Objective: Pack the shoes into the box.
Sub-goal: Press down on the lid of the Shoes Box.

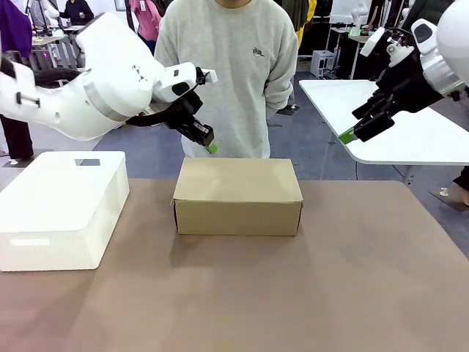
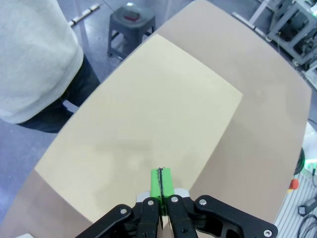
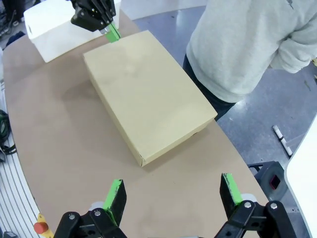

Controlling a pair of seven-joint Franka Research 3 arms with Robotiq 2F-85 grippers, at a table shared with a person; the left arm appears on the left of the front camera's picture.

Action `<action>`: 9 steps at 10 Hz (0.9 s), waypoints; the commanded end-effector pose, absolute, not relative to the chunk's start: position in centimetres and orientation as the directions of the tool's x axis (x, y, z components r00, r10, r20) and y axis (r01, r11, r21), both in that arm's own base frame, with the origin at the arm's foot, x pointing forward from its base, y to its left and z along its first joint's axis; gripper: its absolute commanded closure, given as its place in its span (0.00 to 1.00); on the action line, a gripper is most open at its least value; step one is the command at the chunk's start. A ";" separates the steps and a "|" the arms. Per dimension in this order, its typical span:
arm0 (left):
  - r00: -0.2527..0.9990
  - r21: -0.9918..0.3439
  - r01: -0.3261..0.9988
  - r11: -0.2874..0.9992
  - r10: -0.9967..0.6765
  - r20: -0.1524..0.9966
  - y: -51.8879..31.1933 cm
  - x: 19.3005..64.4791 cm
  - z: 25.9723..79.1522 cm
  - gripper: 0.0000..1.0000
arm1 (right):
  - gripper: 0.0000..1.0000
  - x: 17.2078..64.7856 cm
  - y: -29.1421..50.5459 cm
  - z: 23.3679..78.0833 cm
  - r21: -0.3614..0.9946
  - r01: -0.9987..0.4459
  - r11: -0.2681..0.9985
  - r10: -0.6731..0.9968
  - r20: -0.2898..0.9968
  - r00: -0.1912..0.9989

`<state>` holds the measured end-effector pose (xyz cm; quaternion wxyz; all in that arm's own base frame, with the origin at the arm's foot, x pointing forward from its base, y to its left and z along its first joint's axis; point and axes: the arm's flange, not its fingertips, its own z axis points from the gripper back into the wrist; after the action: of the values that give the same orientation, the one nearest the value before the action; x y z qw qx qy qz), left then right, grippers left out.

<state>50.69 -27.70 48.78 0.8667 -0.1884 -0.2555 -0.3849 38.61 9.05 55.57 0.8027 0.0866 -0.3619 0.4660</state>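
A white plastic box (image 1: 62, 209) with a rounded lid sits on the brown worktop (image 1: 293, 293) at its left side. Beyond the far edge stands a person in a light grey sweatshirt (image 1: 227, 66). A white table (image 1: 410, 136) stands off to the right, and a small grey stool (image 2: 130, 27) is on the floor behind.

The brown worktop (image 1: 308, 293) has a rounded far edge and stands on a grey-blue floor (image 1: 322, 158). Beyond its far right corner stands a white table (image 1: 410, 132) with rounded corners. Past the worktop's far edge, a small grey stool (image 2: 130, 27) with a dark red patch on its seat stands on the floor, beside a person in a light grey sweatshirt (image 1: 227, 66). Farther back behind the worktop are racks, desks and other people, evenly lit.
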 end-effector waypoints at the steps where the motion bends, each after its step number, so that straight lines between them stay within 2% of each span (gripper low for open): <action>1: 0.576 -0.106 0.757 0.644 -0.582 0.574 -29.4 52.3 48.5 1.00 | 0.00 39.0 9.2 55.6 -0.192 -0.818 0.542 0.687 0.661 0.300; 5: 0.544 -0.035 0.767 0.641 -0.620 0.566 -32.7 55.4 46.9 1.00 | 0.00 39.0 9.2 55.6 -0.192 -0.818 0.542 0.687 0.661 0.300; 9: 0.557 -0.027 0.775 0.631 -0.663 0.501 -34.5 57.8 45.0 1.00 | 0.00 39.0 9.2 55.6 -0.192 -0.818 0.542 0.687 0.661 0.300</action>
<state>57.06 -33.95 44.62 0.8687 -0.1268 -0.2422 -0.4131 38.65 9.05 55.30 0.7983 0.0933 -0.3592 0.4744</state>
